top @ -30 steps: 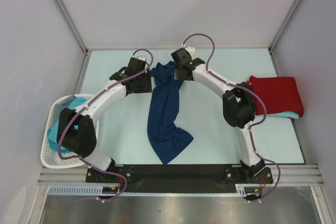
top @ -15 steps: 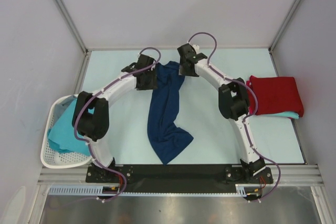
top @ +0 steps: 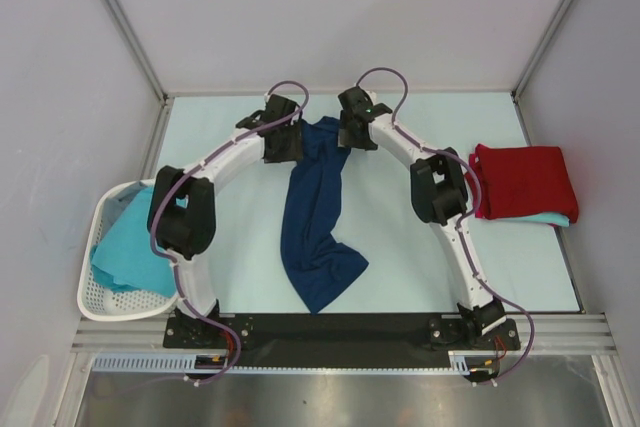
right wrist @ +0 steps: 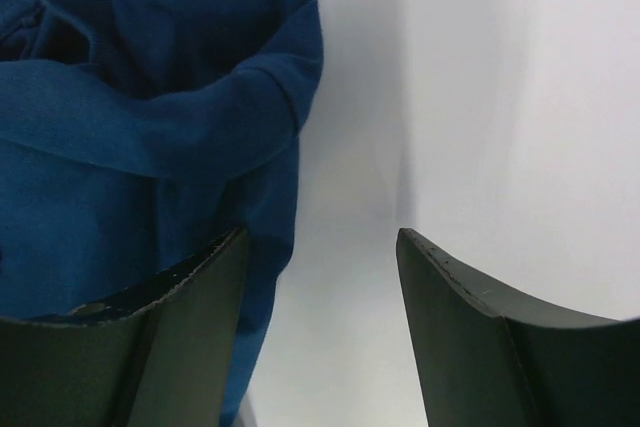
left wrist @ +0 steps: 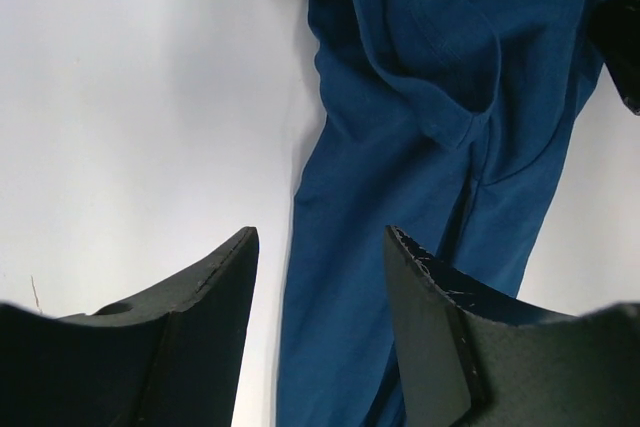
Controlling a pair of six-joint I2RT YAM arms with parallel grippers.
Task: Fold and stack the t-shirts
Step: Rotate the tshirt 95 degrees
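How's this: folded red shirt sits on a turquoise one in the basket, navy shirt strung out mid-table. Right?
Not the basket. Top external view: the folded red shirt sits on a turquoise one at the right edge of the table. The navy shirt is strung out mid-table.

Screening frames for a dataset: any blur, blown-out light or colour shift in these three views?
Top external: sharp and evenly lit, and the navy t-shirt reads dark. Left wrist: the table washes out to near white and the shirt looks a brighter blue. Right wrist: the same washed-out table, with a soft grey shadow beside the shirt.
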